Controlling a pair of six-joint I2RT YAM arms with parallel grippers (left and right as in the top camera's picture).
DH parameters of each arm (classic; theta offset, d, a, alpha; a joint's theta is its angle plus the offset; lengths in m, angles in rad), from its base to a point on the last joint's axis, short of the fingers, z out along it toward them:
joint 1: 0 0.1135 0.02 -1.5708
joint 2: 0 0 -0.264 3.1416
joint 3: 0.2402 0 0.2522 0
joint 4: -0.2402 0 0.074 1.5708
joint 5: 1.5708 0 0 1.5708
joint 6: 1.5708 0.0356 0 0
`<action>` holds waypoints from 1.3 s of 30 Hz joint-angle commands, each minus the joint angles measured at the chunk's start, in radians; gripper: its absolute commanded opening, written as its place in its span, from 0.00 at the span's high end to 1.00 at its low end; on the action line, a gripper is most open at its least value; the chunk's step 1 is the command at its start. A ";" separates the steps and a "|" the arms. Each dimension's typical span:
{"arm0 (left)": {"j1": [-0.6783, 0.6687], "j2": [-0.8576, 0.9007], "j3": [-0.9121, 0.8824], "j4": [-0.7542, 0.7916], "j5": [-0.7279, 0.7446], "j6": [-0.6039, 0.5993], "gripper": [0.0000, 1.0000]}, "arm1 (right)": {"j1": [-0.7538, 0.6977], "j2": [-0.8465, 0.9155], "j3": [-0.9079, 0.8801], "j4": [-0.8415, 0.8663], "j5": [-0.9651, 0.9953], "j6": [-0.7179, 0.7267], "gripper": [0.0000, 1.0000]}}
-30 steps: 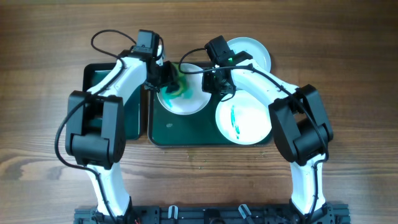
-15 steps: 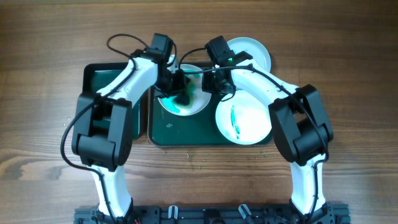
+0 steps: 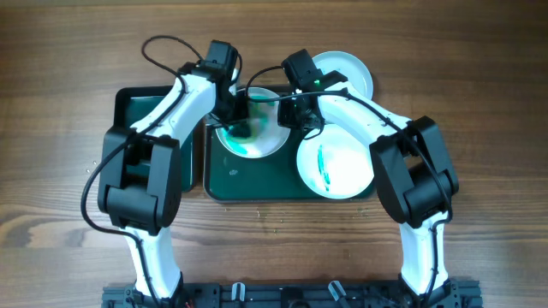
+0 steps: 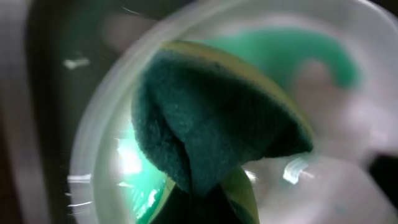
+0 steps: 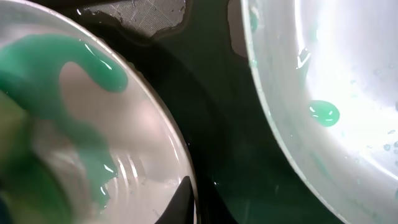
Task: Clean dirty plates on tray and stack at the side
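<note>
My left gripper is shut on a dark green sponge with a yellow back and presses it on a white plate at the back left of the large dark green tray. Teal smear covers this plate's middle. My right gripper is shut on that plate's right rim; one dark finger lies over the rim. A second plate with a teal streak sits at the tray's right. A third plate lies over the tray's back right edge.
A smaller green tray with a black rim stands to the left of the large tray, under my left arm. The wooden table surrounds both trays. In the right wrist view the second plate is close to the held plate.
My left gripper has swept the sponge to the right across the plate, then back a little. The teal smear has spread over the plate. The right arm has not moved.
</note>
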 commanded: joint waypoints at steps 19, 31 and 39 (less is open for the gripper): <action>0.055 -0.062 0.282 -0.248 0.192 -0.061 0.96 | -0.005 0.027 -0.043 -0.022 -0.012 -0.096 0.96; 0.160 -0.188 0.343 -0.372 0.083 -0.060 0.96 | 0.023 -0.221 -0.041 -0.155 0.178 -0.180 0.96; 0.160 -0.187 0.341 -0.382 0.058 -0.060 0.96 | 0.217 -0.385 -0.041 -0.304 0.746 -0.161 0.96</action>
